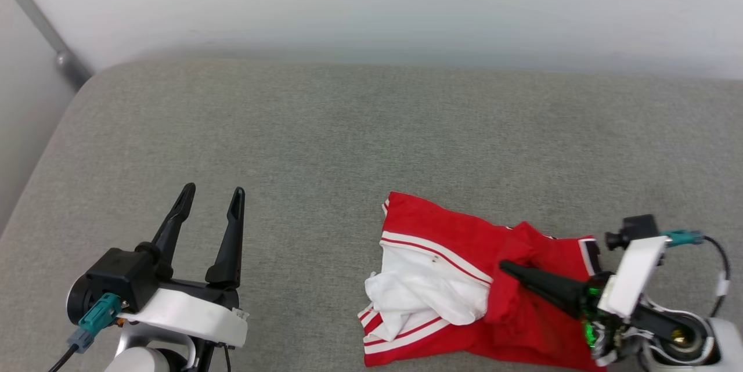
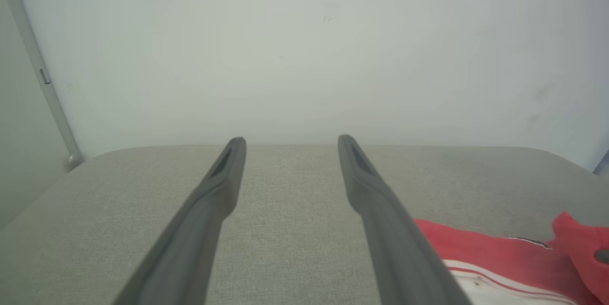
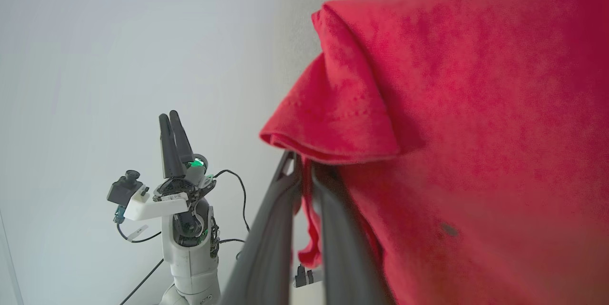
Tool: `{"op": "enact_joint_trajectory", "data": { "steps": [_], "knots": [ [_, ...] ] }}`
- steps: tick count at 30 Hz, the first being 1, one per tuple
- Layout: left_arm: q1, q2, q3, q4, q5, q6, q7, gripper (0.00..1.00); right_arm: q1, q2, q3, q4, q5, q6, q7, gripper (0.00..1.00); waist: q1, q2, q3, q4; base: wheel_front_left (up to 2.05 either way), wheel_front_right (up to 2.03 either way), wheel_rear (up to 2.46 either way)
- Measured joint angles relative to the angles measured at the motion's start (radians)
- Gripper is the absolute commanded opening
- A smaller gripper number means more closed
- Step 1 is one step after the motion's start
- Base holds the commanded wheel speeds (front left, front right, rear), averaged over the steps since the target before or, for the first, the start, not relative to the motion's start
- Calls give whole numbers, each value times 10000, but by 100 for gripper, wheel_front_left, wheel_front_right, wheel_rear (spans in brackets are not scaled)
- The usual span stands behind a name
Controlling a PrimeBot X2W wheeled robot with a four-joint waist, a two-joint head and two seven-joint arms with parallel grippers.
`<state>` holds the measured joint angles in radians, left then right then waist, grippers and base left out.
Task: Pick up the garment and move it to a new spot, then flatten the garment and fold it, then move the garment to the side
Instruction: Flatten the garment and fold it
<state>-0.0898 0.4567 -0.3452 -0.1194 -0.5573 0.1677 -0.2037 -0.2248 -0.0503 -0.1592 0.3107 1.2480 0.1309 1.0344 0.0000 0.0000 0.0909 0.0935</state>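
Pick-up in hand: the right gripper (image 1: 506, 268) is pinched tight on a red fold of the garment (image 1: 447, 244).
The garment lies crumpled on the grey cushion (image 1: 290, 128), on the robot's right. The left gripper (image 1: 212, 193) hovers wide open, empty, well apart. Next, I'd judge, comes a lift without the fabric slipping.

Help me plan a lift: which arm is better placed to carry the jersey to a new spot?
Right. The right end effector is shut on a fold of the red jersey; the left end effector stands open over grey cushion, apart from it.
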Motion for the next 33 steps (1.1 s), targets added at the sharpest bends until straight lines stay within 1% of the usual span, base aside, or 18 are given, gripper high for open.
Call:
{"op": "enact_joint_trajectory", "data": {
  "steps": [5, 10, 13, 14, 15, 16, 21, 23, 25, 29, 33],
  "knots": [
    [-15, -59, -67, 88, -33, -8, -2, 100, -282, -4, 1582, 389, 811, 0, -1024, 0, 0, 0, -16, 308, 0, 0, 0],
    [-176, -142, -132, 171, -77, -94, -17, 100, -801, -2, 3007, 803, 809, 0, -2004, 0, 0, 0, 111, 566, 0, 0, 0],
    [-267, -201, -144, 255, -94, -140, -54, 100, -1098, -2, 3695, 1143, 537, 0, -2692, 0, 0, 0, 253, 675, 0, 0, 0],
    [-302, -215, -140, 286, -102, -155, -73, 100, -1205, -2, 3921, 1287, 311, 0, -2876, 20, 0, 0, 298, 703, 0, 0, 0],
    [-344, -234, -134, 316, -105, -167, -104, 100, -1281, -2, 4121, 1413, 69, 0, -3074, 49, 0, 0, 338, 724, 0, 0, 0],
    [-383, -253, -134, 364, -115, -169, -107, 100, -1343, 0, 4286, 1549, -140, 0, -3287, 100, 0, 0, 372, 738, 0, 0, 0],
    [-392, -274, -132, 604, -182, -184, -157, 100, -1529, 0, 4924, 1841, -535, 0, -3720, 100, 0, 0, 365, 701, 0, 0, 0],
    [-393, -270, -121, 650, -182, -182, -167, 100, -1615, -52, 5078, 1639, -667, 0, -3883, 100, 0, 0, 309, 641, 0, 0, 0],
    [-391, -265, -127, 688, -182, -180, -192, 100, -1665, -257, 5296, 1231, -955, 0, -4079, 100, 0, 0, 248, 568, 0, 0, 0],
    [-368, -251, -98, 729, -194, -151, -199, 100, -1619, -1185, 5733, 203, -2159, 0, -4928, 100, 0, 0, 119, 362, 0, 0, 0],
    [-140, -236, -54, 769, -251, -73, -219, 100, -1086, -2173, 5434, -284, -3862, 0, -5963, 100, 0, 0, -60, 84, 0, 0, 0]
  ]
}}
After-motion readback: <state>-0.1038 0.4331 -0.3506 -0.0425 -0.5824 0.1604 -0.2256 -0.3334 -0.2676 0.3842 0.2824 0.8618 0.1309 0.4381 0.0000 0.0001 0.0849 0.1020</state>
